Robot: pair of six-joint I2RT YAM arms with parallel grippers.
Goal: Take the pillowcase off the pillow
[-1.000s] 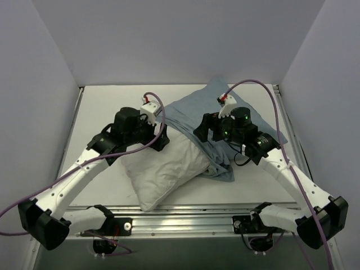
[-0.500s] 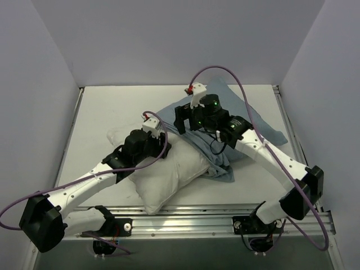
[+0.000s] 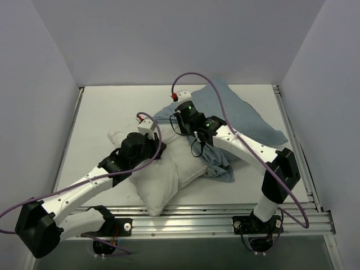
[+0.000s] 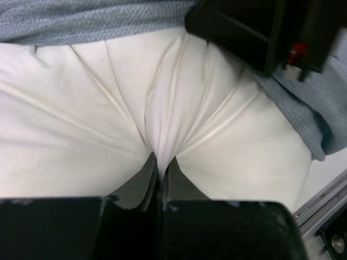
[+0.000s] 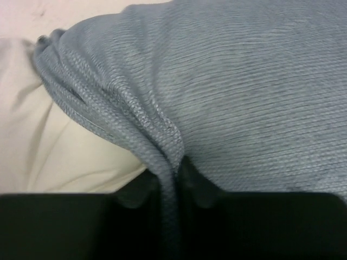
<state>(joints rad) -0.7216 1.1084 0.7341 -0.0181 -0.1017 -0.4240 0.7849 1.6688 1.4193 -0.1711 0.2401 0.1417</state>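
Observation:
The white pillow [image 3: 163,183] lies in the middle of the table, its far right end still inside the blue-grey pillowcase [image 3: 242,112]. The pillowcase spreads to the back right and bunches at the pillow's right side [image 3: 218,163]. My left gripper [image 3: 161,151] presses down on the bare pillow [image 4: 81,135] and is shut on a pinched fold of its white cloth [image 4: 160,162]. My right gripper [image 3: 177,125] sits just beyond, at the pillowcase's rolled open edge [image 5: 108,108], and is shut on that edge [image 5: 173,169]. Its black body [image 4: 255,32] shows in the left wrist view.
White walls [image 3: 45,84] close in the table on the left, back and right. A metal rail [image 3: 185,216] runs along the near edge between the arm bases. Purple cables [image 3: 194,76] loop above both wrists.
Both grippers have closed: the left on the pillow, the right on the pillowcase edge. The right arm swung left across the pillowcase; the left gripper moved slightly nearer over the pillow.

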